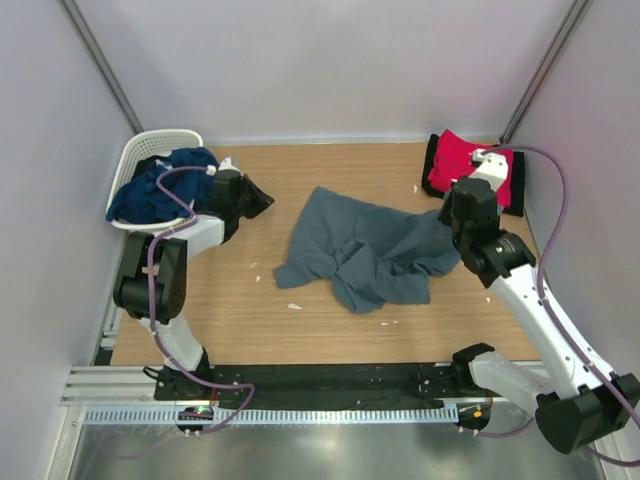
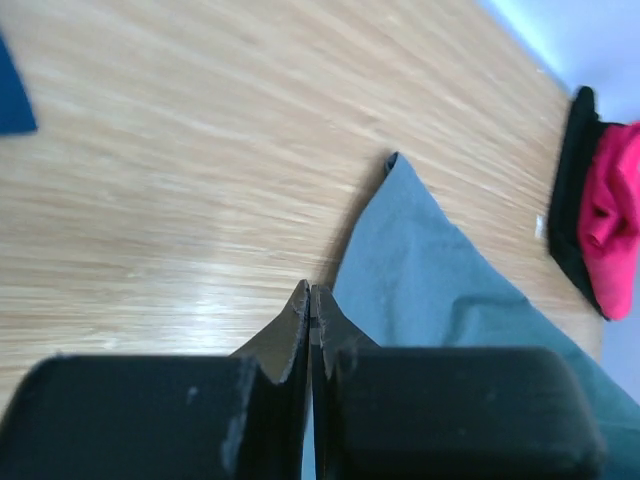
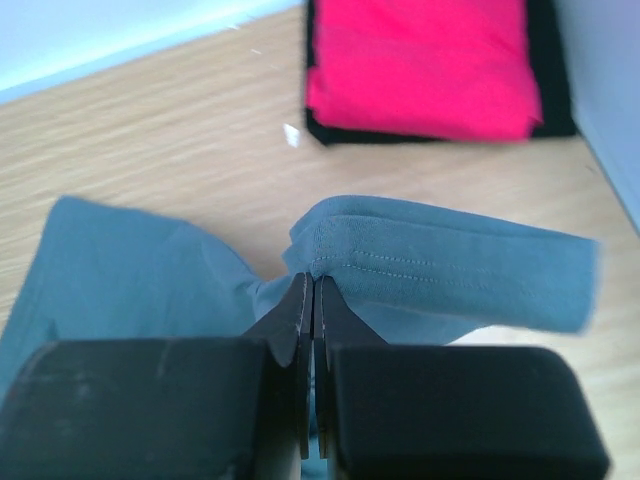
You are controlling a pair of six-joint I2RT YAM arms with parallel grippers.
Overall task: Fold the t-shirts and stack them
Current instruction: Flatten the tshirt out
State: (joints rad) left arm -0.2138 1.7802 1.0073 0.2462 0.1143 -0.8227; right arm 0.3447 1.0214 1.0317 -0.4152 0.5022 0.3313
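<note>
A slate grey-blue t-shirt (image 1: 365, 250) lies crumpled in the middle of the table. My right gripper (image 1: 452, 232) is shut on its hem at the shirt's right edge; in the right wrist view the fingertips (image 3: 313, 282) pinch a stitched fold of the shirt (image 3: 450, 270). My left gripper (image 1: 262, 198) is shut and empty, above bare wood left of the shirt's far corner (image 2: 430, 280). A folded red t-shirt (image 1: 470, 165) lies on a folded black t-shirt (image 1: 432, 160) at the back right. A navy blue t-shirt (image 1: 160, 188) is heaped in the basket.
A white lattice basket (image 1: 150, 145) stands at the back left corner against the left wall. Small white scraps (image 1: 294, 306) lie on the wood. Grey walls close the table on three sides.
</note>
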